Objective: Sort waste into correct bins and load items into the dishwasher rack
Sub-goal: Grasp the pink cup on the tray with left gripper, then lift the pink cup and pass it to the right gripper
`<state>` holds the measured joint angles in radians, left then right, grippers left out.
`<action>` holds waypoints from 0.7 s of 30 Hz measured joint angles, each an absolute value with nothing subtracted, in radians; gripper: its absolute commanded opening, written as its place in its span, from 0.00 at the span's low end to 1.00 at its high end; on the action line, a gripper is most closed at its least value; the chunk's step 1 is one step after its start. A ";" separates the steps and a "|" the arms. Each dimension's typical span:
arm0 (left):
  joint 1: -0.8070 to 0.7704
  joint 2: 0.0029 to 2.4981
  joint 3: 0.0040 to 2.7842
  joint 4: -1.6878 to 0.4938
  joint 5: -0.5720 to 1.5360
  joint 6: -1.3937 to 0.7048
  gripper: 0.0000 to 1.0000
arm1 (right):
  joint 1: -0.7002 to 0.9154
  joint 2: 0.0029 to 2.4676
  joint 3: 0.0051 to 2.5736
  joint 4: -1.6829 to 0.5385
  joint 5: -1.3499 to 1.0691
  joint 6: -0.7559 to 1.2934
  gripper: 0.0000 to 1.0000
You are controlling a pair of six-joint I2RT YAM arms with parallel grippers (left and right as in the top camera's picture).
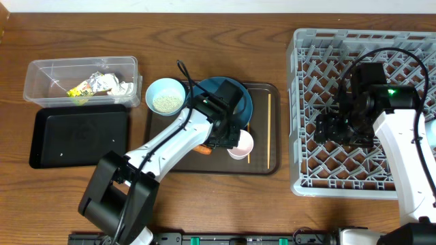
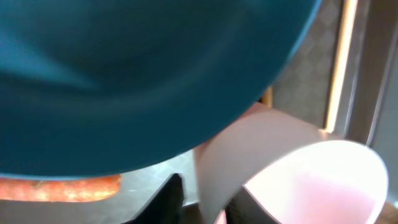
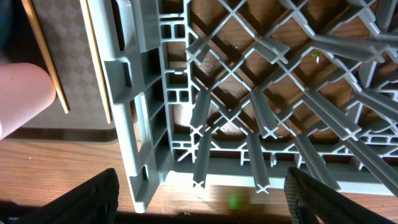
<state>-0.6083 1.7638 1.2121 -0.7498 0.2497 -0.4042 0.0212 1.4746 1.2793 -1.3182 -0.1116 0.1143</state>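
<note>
Wooden table (image 1: 225, 204) bears a brown tray (image 1: 272, 167); on it the left gripper (image 2: 208, 205) pinches the pink cup (image 1: 242, 145) by its rim, carrot (image 2: 62, 186) near, dish (image 1: 238, 92) behind, chopsticks (image 1: 269, 129) along the right; the right gripper (image 3: 205, 199) hangs spread and empty over the rack (image 1: 306, 102) -- farther left, bowl (image 1: 165, 95) of rice, black tray (image 1: 78, 136), tub (image 1: 41, 75) with wrapper (image 1: 80, 88).

Left arm (image 1: 170, 139): links were white, joints black; base (image 1: 112, 197) was boxy black block. Thin black left cable (image 1: 182, 70) looped off wrist. Left gripper (image 2: 208, 208): fingers (image 2: 169, 200) showed black, blurred. Right arm (image 1: 402, 146): white link, black wrist housing; small green lamp (image 1: 392, 92) glowed on it. Black right cable (image 1: 381, 53) arced over housing. Right gripper (image 3: 208, 202): fingers (image 3: 87, 200) were black, matte, wedge-shaped.
</note>
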 measured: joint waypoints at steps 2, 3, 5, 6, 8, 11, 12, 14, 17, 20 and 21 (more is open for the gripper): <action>-0.611 1.764 1.212 -0.752 0.252 -0.409 0.10 | 0.021 1.475 1.279 -1.318 -0.111 0.114 0.85; -0.611 1.764 1.212 -0.751 0.253 -0.413 0.07 | 0.021 1.475 1.279 -1.318 -0.110 0.115 0.85; -0.611 1.764 1.212 -0.760 0.254 -0.415 0.06 | 0.021 1.475 1.279 -1.318 -0.099 0.115 0.86; -0.611 1.764 1.212 -0.765 0.255 -0.414 0.06 | 0.021 1.475 1.279 -1.318 -0.091 0.115 0.86; -0.611 1.764 1.212 -0.785 0.256 -0.415 0.06 | 0.021 1.475 1.279 -1.318 -0.058 0.115 0.88; -0.598 1.758 1.212 -0.811 0.270 -0.414 0.06 | 0.020 1.475 1.279 -1.311 -0.001 0.135 0.89; -0.586 1.748 1.212 -0.813 0.288 -0.413 0.06 | 0.018 1.475 1.279 -1.303 0.020 0.147 0.91; -0.548 1.716 1.213 -0.811 0.332 -0.411 0.06 | 0.010 1.475 1.279 -1.275 0.045 0.165 0.96; -0.470 1.650 1.215 -0.781 0.430 -0.411 0.06 | -0.013 1.475 1.279 -1.202 0.031 0.171 0.98; -0.360 1.586 1.227 -0.686 0.595 -0.414 0.06 | -0.038 1.475 1.277 -1.108 -0.079 0.129 0.99; -0.324 1.575 1.233 -0.649 0.653 -0.421 0.06 | -0.043 1.475 1.276 -1.070 -0.140 0.101 0.99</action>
